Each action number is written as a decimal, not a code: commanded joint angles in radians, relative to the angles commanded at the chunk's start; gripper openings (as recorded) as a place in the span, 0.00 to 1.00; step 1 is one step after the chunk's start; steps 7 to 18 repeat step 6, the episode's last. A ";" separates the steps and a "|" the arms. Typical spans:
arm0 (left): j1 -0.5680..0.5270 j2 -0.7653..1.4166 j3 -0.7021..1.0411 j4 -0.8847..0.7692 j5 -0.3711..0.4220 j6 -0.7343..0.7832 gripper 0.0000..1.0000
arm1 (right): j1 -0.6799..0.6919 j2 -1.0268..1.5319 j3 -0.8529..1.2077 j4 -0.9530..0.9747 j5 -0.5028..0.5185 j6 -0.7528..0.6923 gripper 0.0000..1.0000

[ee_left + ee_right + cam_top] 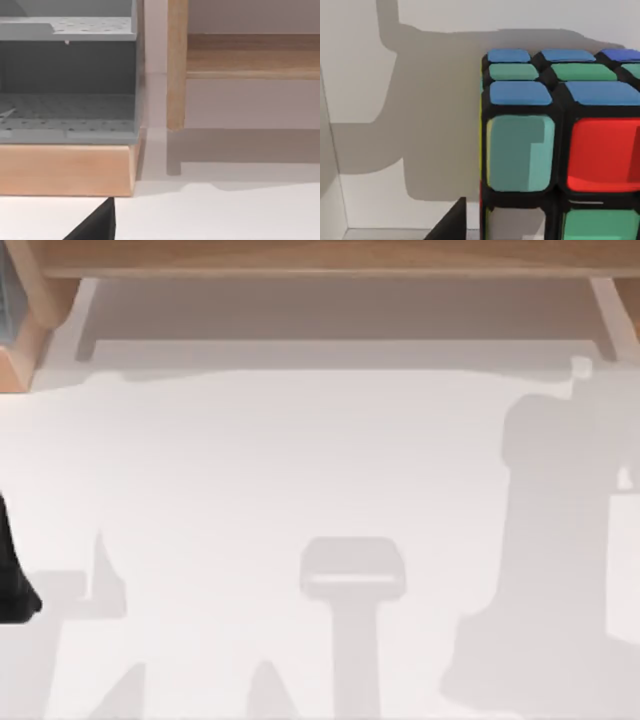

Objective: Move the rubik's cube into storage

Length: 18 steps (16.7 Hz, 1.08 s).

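Note:
The rubik's cube (555, 145) looms very close in the right wrist view, with blue, green, teal and red stickers on a black frame, resting on the white table. A dark part of my right gripper (451, 224) shows just beside the cube's lower corner. The storage is a grey perforated unit (67, 80) on a wooden base (65, 170), seen in the left wrist view and as a sliver (8, 300) at the far left of the top view. My left arm (15, 570) stays at the table's left edge, its gripper (95, 226) low before the storage.
A wooden shelf (320, 255) runs along the back of the table, with a wooden post (176, 65) beside the storage. A lit patch of bare tabletop shows at the right edge. Arm shadows fall across the white tabletop (300, 450).

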 joint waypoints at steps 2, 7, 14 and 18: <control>0.000 0.000 0.000 0.000 0.000 0.000 1.00 | 0.000 0.000 0.000 0.000 0.000 0.000 1.00; 0.000 0.000 0.000 0.000 0.000 0.000 1.00 | 0.000 0.000 0.000 0.000 0.000 0.000 1.00; 0.000 0.000 0.000 0.000 0.000 0.000 1.00 | 0.000 0.000 0.000 0.000 0.000 0.000 1.00; 0.000 0.000 0.000 0.000 0.000 0.000 1.00 | 0.000 0.000 0.000 0.000 0.000 0.000 1.00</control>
